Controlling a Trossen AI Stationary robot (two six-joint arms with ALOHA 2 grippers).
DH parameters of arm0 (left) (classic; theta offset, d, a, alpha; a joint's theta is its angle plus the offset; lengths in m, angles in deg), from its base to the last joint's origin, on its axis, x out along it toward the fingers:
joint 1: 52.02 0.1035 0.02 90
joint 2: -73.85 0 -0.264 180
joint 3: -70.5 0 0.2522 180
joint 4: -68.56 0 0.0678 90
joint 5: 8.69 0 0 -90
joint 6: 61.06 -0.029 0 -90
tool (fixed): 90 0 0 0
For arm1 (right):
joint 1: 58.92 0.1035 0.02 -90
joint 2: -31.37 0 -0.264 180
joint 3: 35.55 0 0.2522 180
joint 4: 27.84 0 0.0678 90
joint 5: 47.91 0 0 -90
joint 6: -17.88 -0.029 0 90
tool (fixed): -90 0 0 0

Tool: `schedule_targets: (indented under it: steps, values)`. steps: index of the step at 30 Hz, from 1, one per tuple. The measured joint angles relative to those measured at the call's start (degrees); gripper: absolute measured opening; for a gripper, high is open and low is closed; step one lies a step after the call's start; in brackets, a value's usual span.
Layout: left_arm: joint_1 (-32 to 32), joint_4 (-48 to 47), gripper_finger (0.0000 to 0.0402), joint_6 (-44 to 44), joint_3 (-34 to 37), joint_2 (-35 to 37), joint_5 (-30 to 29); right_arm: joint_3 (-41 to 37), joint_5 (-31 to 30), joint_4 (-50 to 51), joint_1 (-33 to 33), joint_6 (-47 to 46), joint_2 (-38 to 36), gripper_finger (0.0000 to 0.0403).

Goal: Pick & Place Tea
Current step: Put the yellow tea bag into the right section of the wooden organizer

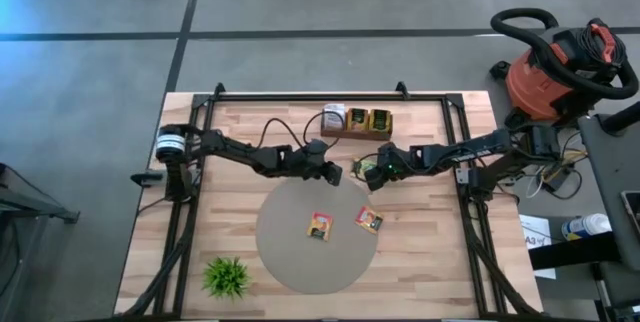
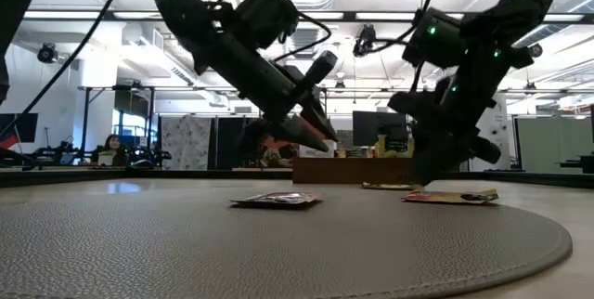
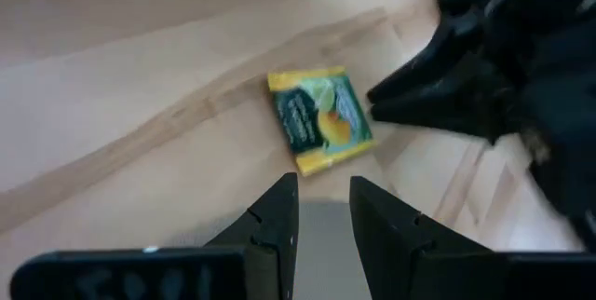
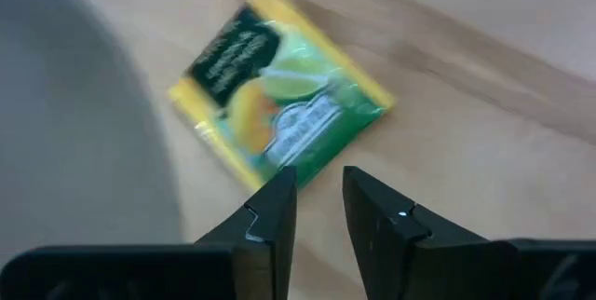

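Note:
A yellow-green tea sachet lies flat on the bare wood just beyond the far rim of the round grey mat; it also shows in the left wrist view. My right gripper slants down over the sachet's near edge, with a narrow gap between its fingers. My left gripper hovers open a little short of the same sachet, nothing between its fingers; in the high view it faces my right gripper. Two more sachets lie flat on the mat. My right gripper comes at the sachet slanting from above, and one fingertip stands at the sachet's near edge. Whether it touches the sachet I cannot tell. The sachet lies flat on the wood.
A wooden box holding more sachets stands at the table's far edge. A small green plant sits at the near left. Black frame rails run along the table's sides. A red shop vacuum stands off the table, far right.

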Motion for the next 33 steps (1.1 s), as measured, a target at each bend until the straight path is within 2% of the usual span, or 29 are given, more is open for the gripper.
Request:
schedule_targets:
  steps: [6,15,24,33]
  values:
    - [1.34,2.57,0.0094,2.55,-0.04,-1.8,0.02,-0.07,0.77,-2.81,-0.22,-0.02,3.44,0.009]
    - [2.68,2.61,0.0094,3.17,-0.02,-2.07,0.08,0.19,1.47,-3.19,-0.51,0.63,3.31,0.0086]
    - [4.49,3.77,0.0094,3.94,-0.02,-2.1,0.1,1.39,0.8,-3.05,-0.37,1.31,-2.03,0.0088]
    - [5.76,4.64,0.0094,3.6,-0.04,-2.14,0.08,1.13,0.22,-3.56,-0.81,1.59,2.66,0.0093]
